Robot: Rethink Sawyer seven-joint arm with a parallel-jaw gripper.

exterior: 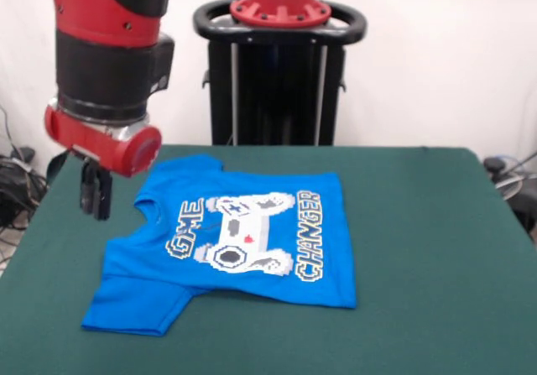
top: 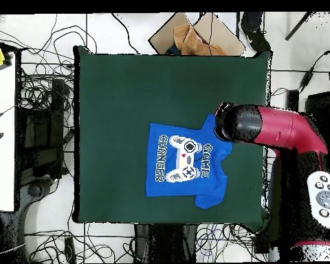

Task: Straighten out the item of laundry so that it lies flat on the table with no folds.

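Observation:
The bright blue T-shirt (exterior: 243,236) lies on the dark green table (exterior: 419,249), print side up, collar to the left and hem to the right in the front view. Its near sleeve (exterior: 126,308) is spread out at the front left. The far sleeve (exterior: 191,167) is short and looks partly tucked. My gripper (exterior: 95,197) hangs just left of the collar, above the cloth, fingers close together and holding nothing. In the overhead view the shirt (top: 185,163) lies right of the table's (top: 113,103) centre, and the arm's head (top: 233,124) covers the gripper.
The black pedestal (exterior: 277,73) stands at the table's far edge. In the overhead view cables (top: 44,137) lie on the floor on the left and a cardboard box (top: 195,34) sits beyond the top edge.

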